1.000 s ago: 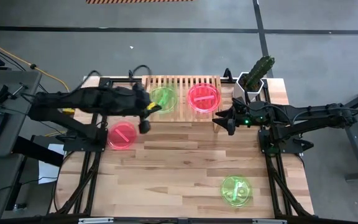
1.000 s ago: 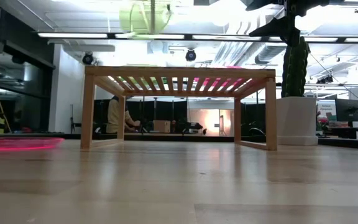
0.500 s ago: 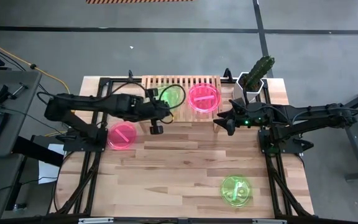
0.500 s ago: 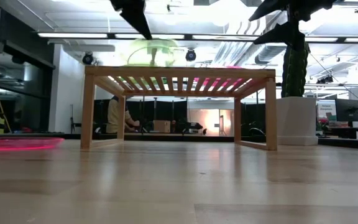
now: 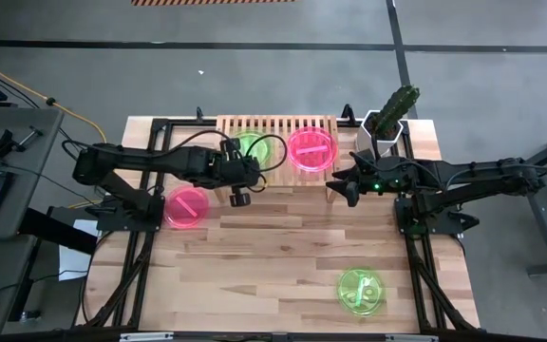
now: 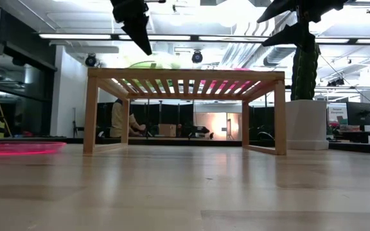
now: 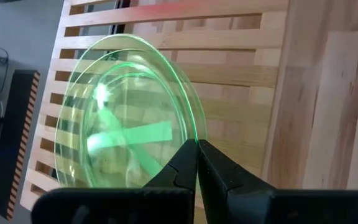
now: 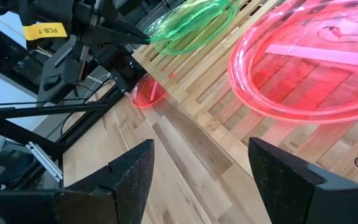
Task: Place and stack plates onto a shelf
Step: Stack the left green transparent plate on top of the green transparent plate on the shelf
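My left gripper (image 5: 248, 167) is shut on a neon green plate (image 5: 253, 147) over the left part of the light-wood shelf (image 5: 283, 177). In the low view the plate (image 6: 148, 64) shows just above the shelf's top rail (image 6: 185, 74), below the gripper (image 6: 148, 50). A pink-red plate (image 5: 311, 149) lies flat on the slats at the shelf's right part. My right gripper (image 5: 342, 185) is open and empty, at the shelf's near right corner. A second pink-red plate (image 5: 187, 206) and a second green plate (image 5: 361, 291) lie flat on the table. My left gripper pinches the green plate's rim (image 7: 188, 124) between its two fingertips, on the side toward the table's near edge. The fingers (image 6: 139, 29) slant down from above and from the table's left. The plate sits low over the slats (image 7: 241, 74), slightly tilted; whether it touches them I cannot tell.
A cactus in a white pot (image 5: 387, 123) stands at the shelf's right end, at the far right of the table. Bare planks lie between the shelf and the green plate near the table's front edge. A person shows far behind the shelf (image 6: 117, 119).
My left gripper has gone down and a little toward the table's right edge with the green plate, staying shut on its rim. The plate has come down from well above the shelf to just over the slats at the shelf's left part.
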Controlling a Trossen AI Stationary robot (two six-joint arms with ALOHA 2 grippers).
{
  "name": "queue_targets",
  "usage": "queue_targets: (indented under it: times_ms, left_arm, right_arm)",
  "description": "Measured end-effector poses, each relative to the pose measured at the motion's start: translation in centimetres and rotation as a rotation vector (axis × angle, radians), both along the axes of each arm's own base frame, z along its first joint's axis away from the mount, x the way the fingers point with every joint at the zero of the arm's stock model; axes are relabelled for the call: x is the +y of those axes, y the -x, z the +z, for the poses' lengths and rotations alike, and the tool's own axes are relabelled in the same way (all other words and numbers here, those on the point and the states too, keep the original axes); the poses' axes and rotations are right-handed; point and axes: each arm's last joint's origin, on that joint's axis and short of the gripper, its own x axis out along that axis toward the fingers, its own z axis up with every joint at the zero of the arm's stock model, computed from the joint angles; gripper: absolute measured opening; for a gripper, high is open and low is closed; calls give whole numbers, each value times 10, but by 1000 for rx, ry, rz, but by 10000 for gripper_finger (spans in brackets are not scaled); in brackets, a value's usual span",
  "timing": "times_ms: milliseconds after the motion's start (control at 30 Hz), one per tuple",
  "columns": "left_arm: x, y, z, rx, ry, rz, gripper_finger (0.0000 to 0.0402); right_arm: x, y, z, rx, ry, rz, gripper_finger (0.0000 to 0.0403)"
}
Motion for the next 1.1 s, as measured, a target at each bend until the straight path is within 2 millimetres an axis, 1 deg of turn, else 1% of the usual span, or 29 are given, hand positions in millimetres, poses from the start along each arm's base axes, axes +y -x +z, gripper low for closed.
queue_targets:
  times_ms: [233,467,833,933,1100]
  left_arm:
    - [6,0,0,-1,2,18,0]
    - [13,-2,0,-22,49,21,0]
    - [19,-1,0,-33,72,39,1]
    - [21,-3,1,-52,98,36,13]
    - [26,-5,2,-83,104,44,52]
  right_arm:
    - [0,0,0,0,0,0,243]
    - [0,0,0,1,0,-1,243]
    - [0,0,0,1,1,-1,243]
    - [0,0,0,1,1,-1,243]
    - [0,0,0,1,1,-1,243]
